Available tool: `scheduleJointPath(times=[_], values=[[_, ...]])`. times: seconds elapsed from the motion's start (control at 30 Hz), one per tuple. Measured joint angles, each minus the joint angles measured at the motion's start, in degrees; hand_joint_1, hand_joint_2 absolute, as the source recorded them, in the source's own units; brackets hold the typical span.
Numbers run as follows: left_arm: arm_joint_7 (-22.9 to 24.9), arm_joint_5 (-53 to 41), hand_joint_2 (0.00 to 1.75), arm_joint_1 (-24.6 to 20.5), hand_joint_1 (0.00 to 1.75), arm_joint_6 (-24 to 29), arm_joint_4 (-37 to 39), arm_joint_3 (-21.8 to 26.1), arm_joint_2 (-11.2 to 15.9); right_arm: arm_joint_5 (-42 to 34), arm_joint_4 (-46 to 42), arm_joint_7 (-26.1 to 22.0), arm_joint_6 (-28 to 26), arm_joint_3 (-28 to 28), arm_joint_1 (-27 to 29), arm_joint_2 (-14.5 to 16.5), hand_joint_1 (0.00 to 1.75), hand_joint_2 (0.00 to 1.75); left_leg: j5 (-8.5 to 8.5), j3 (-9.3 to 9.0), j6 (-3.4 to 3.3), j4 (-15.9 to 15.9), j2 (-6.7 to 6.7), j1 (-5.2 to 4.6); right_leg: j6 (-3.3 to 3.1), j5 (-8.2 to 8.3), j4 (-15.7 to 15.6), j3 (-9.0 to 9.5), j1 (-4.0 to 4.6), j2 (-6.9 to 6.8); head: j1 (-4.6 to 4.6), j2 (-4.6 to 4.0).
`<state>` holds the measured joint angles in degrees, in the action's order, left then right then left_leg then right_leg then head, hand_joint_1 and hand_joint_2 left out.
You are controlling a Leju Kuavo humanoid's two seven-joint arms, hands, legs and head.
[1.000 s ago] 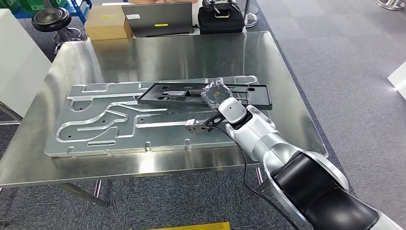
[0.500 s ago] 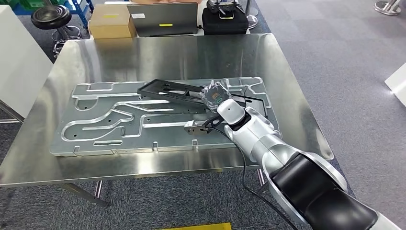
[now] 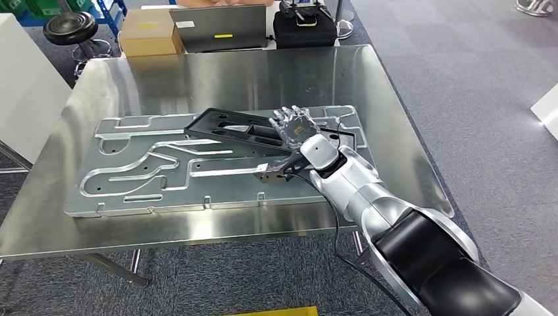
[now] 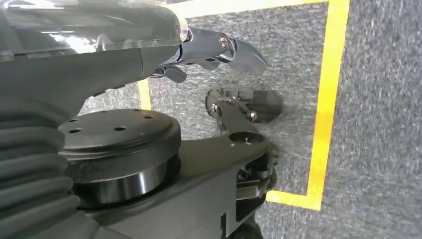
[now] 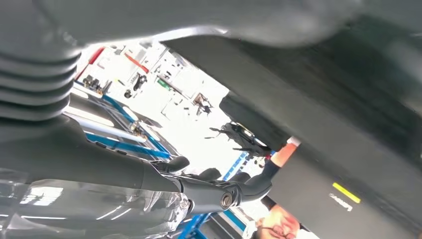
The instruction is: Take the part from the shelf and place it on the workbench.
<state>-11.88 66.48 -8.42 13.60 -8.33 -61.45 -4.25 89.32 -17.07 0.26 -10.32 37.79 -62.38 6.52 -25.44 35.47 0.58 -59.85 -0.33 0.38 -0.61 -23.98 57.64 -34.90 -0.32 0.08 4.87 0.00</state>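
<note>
Black part (image 3: 263, 133) now swung, left end farther, lying askew across grooved aluminium plate (image 3: 131, 172) on shiny steel bench (image 3: 230, 72). Part flat, long, with cut-outs. Right robot hand (image 3: 294, 125) resting over part's right end, fingers spread, no grip. Left robot hand (image 4: 199, 55) hanging over carpet, grasp unclear.

right hand (image 3: 295, 126) outstretched, fingers spread

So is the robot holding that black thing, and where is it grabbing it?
It cannot be told for sure. The right hand lies over the right part of the black part, fingers spread, on the metal plate; any grip is hidden.
</note>
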Motion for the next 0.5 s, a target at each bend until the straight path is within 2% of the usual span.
scheduleJointPath(times=[0.03,0.1,0.13,0.17,0.2,0.27,0.33,0.43,0.47,0.5], values=[[0.7,0.1,0.00,0.0,0.00,0.3,0.0,0.0,0.0,0.1,0.0,0.0,0.0,0.0,0.0,0.1,0.00,0.00,-1.50,1.00,0.24,-2.4,0.02,0.04,-0.26,0.13,-0.2,0.13,-0.18,-0.05,0.00,0.00],[2.3,0.2,0.00,0.0,0.00,1.0,0.0,0.0,0.0,0.2,0.0,0.1,0.0,0.0,0.0,0.3,0.00,0.00,-5.25,4.18,0.63,-9.7,0.02,0.22,-0.52,0.25,-0.2,0.11,-0.13,-0.12,0.00,0.00],[3.1,0.3,0.00,0.0,0.00,1.3,0.0,0.0,0.0,0.3,0.0,0.2,0.1,0.0,0.2,0.3,0.00,0.00,-6.40,5.53,0.80,-12.8,0.03,0.30,-0.56,0.30,-0.1,0.04,-0.10,-0.16,0.00,0.00],[3.6,0.3,0.00,0.0,0.00,1.7,0.0,0.0,0.0,0.3,0.1,0.5,0.1,0.0,0.3,0.3,0.00,0.00,-6.54,6.06,0.95,-14.1,0.03,0.37,-0.57,0.33,0.0,-0.04,-0.09,-0.18,0.00,0.00],[3.9,0.3,0.00,0.0,0.00,1.9,0.0,0.0,0.0,0.4,0.1,0.8,0.1,0.0,0.4,0.4,0.00,0.00,-5.60,5.52,1.04,-13.3,0.03,0.46,-0.55,0.31,0.2,-0.14,-0.11,-0.17,0.00,0.00],[4.1,0.4,0.00,-0.1,0.00,2.1,0.0,0.0,0.0,0.4,0.0,1.4,0.1,-0.1,0.3,0.4,0.00,0.00,-2.12,1.84,1.09,-6.2,0.05,0.68,-0.33,0.19,0.7,-0.33,-0.15,-0.16,0.00,0.00],[4.1,0.6,0.00,-0.4,0.00,2.0,0.0,0.0,0.1,0.5,0.0,1.8,0.1,-0.3,0.1,0.5,0.00,0.00,-0.11,-1.02,0.63,-0.5,-0.04,0.61,0.25,0.19,1.2,-0.72,0.02,-0.06,0.01,0.00],[4.2,0.7,0.00,-0.5,0.00,1.9,0.0,0.0,0.0,0.5,0.0,2.0,0.1,-0.4,-0.1,0.6,0.00,0.00,0.60,-1.12,-0.59,0.6,-0.13,0.35,1.42,0.75,1.2,-1.18,0.10,0.03,0.01,0.00],[4.2,0.7,0.00,-0.5,0.00,1.9,0.0,0.0,0.0,0.5,0.0,2.0,0.1,-0.4,-0.1,0.6,0.00,0.00,0.97,-0.96,-1.05,0.8,-0.08,0.37,1.76,0.45,1.4,-1.35,-0.03,0.03,0.00,0.00],[4.2,0.7,0.00,-0.6,0.00,2.0,0.0,0.0,0.0,0.5,0.0,2.0,0.1,-0.4,-0.1,0.6,0.00,0.00,1.39,-0.71,-1.52,1.0,-0.01,0.42,2.05,-0.68,2.4,-1.78,-0.13,0.02,0.00,0.00]])
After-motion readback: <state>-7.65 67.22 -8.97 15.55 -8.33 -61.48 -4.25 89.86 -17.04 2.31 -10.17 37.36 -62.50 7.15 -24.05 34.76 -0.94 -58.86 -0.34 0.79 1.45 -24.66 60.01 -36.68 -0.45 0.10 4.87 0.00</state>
